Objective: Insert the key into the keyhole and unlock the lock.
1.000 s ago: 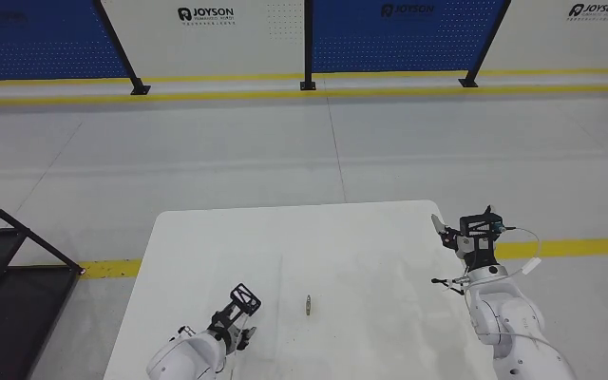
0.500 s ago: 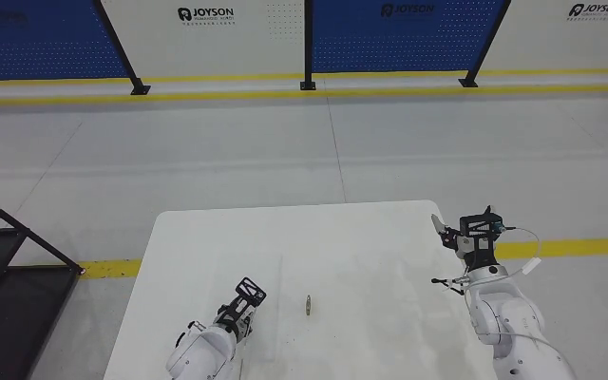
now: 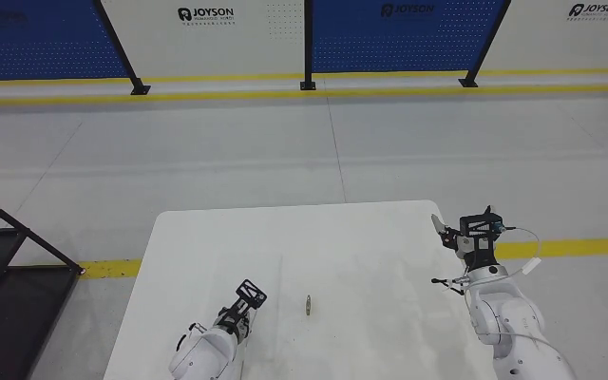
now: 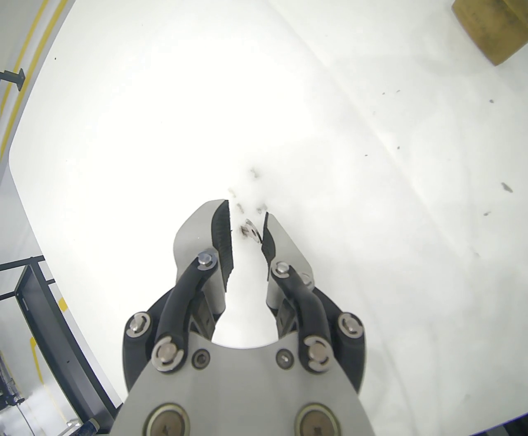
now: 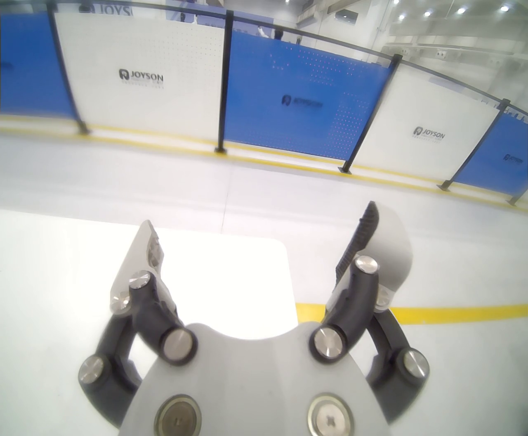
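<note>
Key (image 4: 250, 230) lies on the table (image 4: 123, 124) beyond the tips of my left gripper (image 4: 245, 209), touching neither pad, jaws narrowly parted and gripping nothing (its long axis I cannot make out). Lock (image 4: 491, 29) sits well apart, toward my wide-open right gripper (image 5: 260, 216), which is farther off.

small metal key (image 4: 250, 229) lies well apart from brass lock (image 4: 491, 29).

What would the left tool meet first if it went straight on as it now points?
Probably the small metal piece, perhaps the key, on the table beyond its tips; depth is unclear.
</note>
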### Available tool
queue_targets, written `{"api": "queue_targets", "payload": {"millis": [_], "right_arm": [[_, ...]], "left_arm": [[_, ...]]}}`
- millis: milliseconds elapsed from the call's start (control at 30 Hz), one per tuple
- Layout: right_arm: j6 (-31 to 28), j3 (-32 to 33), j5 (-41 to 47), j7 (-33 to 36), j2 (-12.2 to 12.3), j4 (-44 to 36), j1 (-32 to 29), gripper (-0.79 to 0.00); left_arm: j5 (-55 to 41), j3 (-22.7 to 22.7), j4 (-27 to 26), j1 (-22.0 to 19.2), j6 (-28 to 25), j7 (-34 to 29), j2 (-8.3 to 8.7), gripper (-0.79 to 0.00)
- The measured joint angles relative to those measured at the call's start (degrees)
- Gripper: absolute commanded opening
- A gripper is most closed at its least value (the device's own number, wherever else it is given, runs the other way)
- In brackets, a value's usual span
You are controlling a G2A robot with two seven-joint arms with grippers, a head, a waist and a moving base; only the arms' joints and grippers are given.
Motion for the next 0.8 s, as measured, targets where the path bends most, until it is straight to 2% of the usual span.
{"api": "queue_targets", "payload": {"millis": [67,133,200,500,800], "right_arm": [[0.0,0.0,0.0,0.0,0.0,0.0,0.0,0.0],[0.0,0.0,0.0,0.0,0.0,0.0,0.0,0.0],[0.0,0.0,0.0,0.0,0.0,0.0,0.0,0.0],[0.0,0.0,0.0,0.0,0.0,0.0,0.0,0.0],[0.0,0.0,0.0,0.0,0.0,0.0,0.0,0.0]], "left_arm": [[-0.1,0.0,0.1,-0.1,-0.1,0.0,-0.02,-0.643],[-0.2,-0.1,0.2,-0.3,-0.2,0.0,-0.05,-0.748],[-0.3,-0.1,0.3,-0.3,-0.3,0.0,-0.07,-0.785],[0.2,-0.6,-0.8,0.3,0.0,0.3,-0.05,-0.785],[-2.9,-5.0,-6.8,5.0,-1.0,3.7,0.52,-0.785]]}}
